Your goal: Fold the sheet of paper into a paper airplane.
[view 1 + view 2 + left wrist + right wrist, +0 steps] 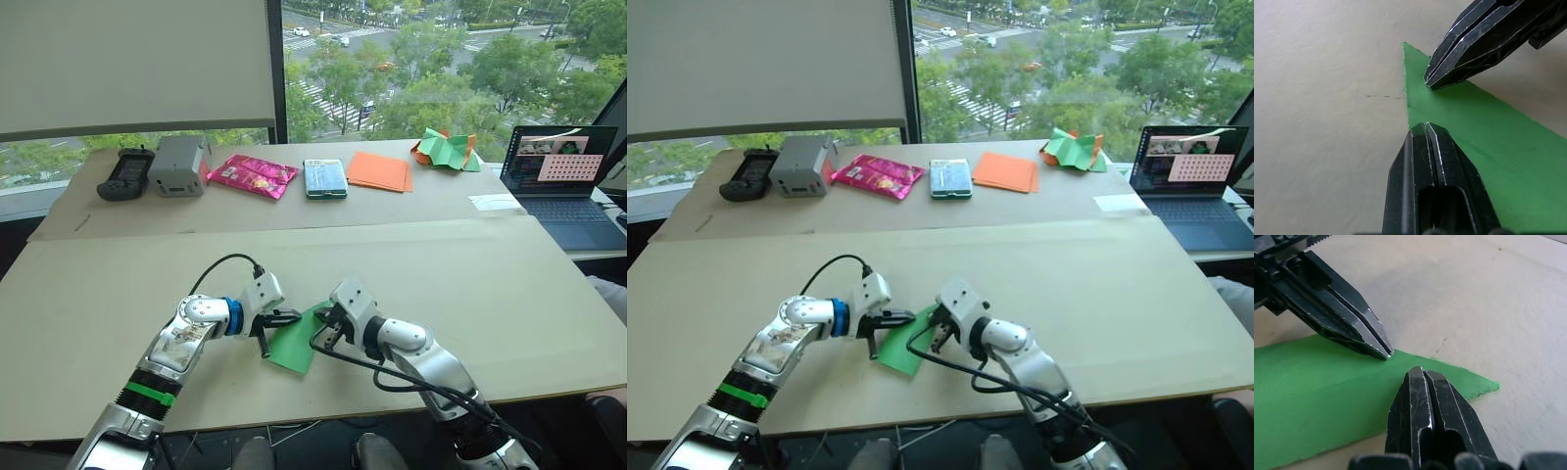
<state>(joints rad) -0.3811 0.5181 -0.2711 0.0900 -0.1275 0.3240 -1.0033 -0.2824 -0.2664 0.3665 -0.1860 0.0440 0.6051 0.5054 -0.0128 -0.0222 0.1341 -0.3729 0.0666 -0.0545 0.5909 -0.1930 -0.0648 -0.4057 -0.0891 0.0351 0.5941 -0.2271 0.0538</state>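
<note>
The sheet of paper (292,351) is bright green and lies flat near the table's front edge, folded into a narrow pointed wedge like the paper airplane. My left gripper (292,317) comes in from the left, shut, with its tip resting on the paper (1488,147) close to the pointed end. My right gripper (321,315) comes from the right, also shut, and its tip (1422,373) presses on the same end of the wedge (1312,401). The two tips sit a short gap apart, facing each other, and neither holds the paper between its fingers.
Along the back of the table lie a black controller (124,174), a grey box (179,164), a pink packet (252,175), a teal packet (324,178), flat orange sheets (380,171) and a crumpled green-and-orange heap (446,149). An open laptop (563,176) stands at the right.
</note>
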